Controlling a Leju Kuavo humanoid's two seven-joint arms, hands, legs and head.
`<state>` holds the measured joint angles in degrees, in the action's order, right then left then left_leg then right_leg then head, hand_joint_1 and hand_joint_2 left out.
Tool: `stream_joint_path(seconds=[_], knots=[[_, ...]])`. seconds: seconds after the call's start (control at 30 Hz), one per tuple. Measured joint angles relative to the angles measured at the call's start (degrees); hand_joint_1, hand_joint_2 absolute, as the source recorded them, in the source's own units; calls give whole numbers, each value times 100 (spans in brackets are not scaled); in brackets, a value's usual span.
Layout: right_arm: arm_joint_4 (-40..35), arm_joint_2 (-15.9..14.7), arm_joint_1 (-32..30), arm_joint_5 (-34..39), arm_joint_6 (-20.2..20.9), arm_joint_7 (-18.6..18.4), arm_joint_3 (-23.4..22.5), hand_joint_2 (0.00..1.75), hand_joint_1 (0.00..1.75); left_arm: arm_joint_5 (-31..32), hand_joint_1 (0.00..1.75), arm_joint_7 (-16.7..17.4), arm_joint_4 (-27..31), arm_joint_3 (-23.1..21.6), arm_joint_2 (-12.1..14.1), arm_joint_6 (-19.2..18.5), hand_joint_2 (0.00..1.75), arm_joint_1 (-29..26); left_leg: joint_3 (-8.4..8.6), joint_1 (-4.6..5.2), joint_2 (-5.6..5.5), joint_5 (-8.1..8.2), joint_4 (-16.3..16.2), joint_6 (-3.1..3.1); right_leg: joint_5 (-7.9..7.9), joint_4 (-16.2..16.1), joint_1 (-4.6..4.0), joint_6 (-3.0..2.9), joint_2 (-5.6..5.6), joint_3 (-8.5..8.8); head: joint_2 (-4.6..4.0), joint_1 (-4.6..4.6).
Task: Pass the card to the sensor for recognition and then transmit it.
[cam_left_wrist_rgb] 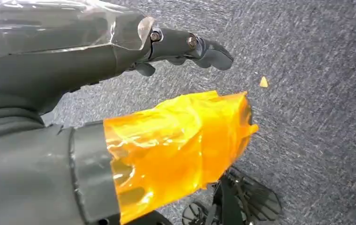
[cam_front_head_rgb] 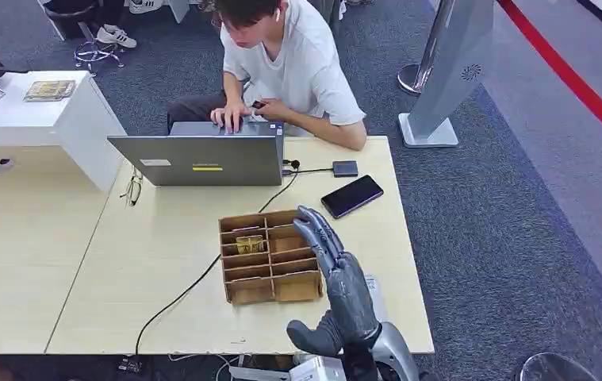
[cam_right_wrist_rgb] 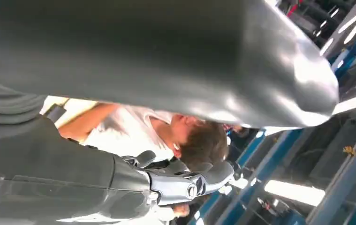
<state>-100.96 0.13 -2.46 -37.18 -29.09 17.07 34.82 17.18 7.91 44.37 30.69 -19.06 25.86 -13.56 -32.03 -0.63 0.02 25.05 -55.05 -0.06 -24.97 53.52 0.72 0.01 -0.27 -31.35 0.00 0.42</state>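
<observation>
Spanning grey carpet (cam_front_head_rgb: 480,230), pale wooden table (cam_front_head_rgb: 170,246), cardboard organizer (cam_front_head_rgb: 270,255), laptop (cam_front_head_rgb: 202,159)

The pale wooden table (cam_front_head_rgb: 155,254) is carrying a cardboard divider box (cam_front_head_rgb: 270,258) near the middle, with a grey laptop (cam_front_head_rgb: 202,159), a phone (cam_front_head_rgb: 351,195), a small dark hub (cam_front_head_rgb: 345,168), glasses (cam_front_head_rgb: 132,189) and a black cable (cam_front_head_rgb: 194,282) lying around it.

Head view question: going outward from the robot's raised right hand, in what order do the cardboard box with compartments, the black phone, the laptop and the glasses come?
From the right hand:
1. Cardboard box, directly beside the hand, on its left.
2. Black phone, just beyond the fingertips, toward the person.
3. Laptop, farther back on the table, in front of the person.
4. Glasses, at the table's left edge.
</observation>
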Motion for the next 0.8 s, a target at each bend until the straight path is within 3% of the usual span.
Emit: stream_joint_path(seconds=[0.33,0.77,0.8], knots=[[138,-46,-168,333,147,149,2,0,0,-335,0,177,346,-411,-70,116,0,-269,0,0,0,1,0,-1,0,0,0,1,0,0,0,0],[192,-61,-232,501,177,260,2,0,0,-435,0,229,538,-586,-109,177,0,-398,2,0,0,2,0,-1,0,0,0,1,0,1,0,2],[199,-64,-233,499,190,269,0,175,0,-437,0,238,562,-597,-114,179,0,-414,2,0,0,2,0,-1,0,0,0,1,1,1,0,0]])
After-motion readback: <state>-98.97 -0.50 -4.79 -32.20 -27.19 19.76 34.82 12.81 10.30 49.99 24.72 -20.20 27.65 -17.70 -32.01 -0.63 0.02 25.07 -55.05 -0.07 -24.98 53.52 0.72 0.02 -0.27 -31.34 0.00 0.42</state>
